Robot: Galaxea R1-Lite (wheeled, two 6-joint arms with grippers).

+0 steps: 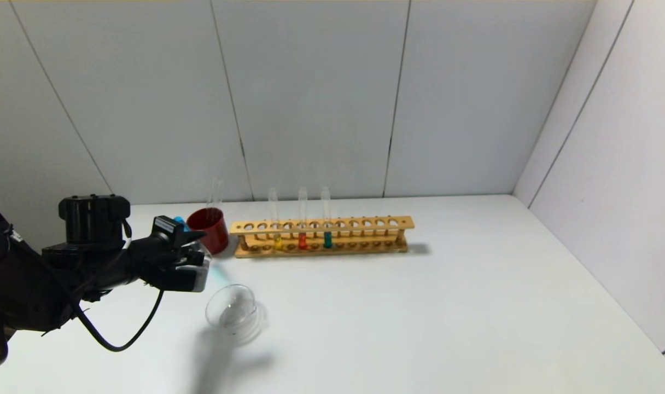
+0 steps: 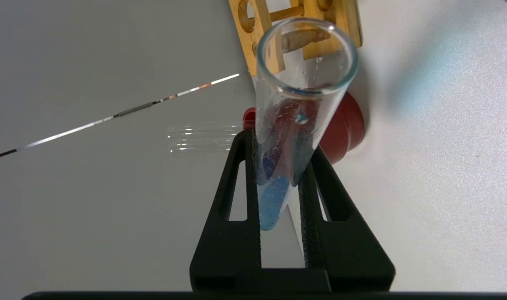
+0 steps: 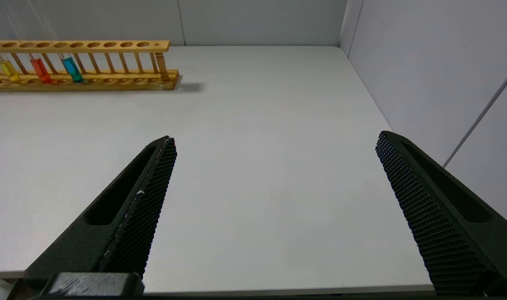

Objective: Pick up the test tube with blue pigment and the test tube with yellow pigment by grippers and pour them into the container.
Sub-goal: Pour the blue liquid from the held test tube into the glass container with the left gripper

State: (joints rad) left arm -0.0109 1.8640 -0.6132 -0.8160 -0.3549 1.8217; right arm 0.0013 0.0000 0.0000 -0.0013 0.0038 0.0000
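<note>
My left gripper (image 1: 200,264) is shut on the test tube with blue pigment (image 1: 180,222), held tilted above the table at the left. In the left wrist view the tube (image 2: 274,200) sits clamped between the black fingers (image 2: 237,200), its blue liquid at the rounded end and its open mouth pointing away. The container (image 1: 245,323), a clear glass dish, stands on the table just in front of and below the gripper. The test tube with yellow pigment (image 1: 278,241) stands in the wooden rack (image 1: 365,223); it also shows in the right wrist view (image 3: 9,71). My right gripper (image 3: 274,141) hangs open over bare table.
A dark-red cup (image 1: 209,230) with an empty glass tube in it stands just left of the rack. An orange-red tube (image 1: 302,241) and a teal-green tube (image 1: 327,239) stand in the rack beside the yellow one. Grey walls close the back and right.
</note>
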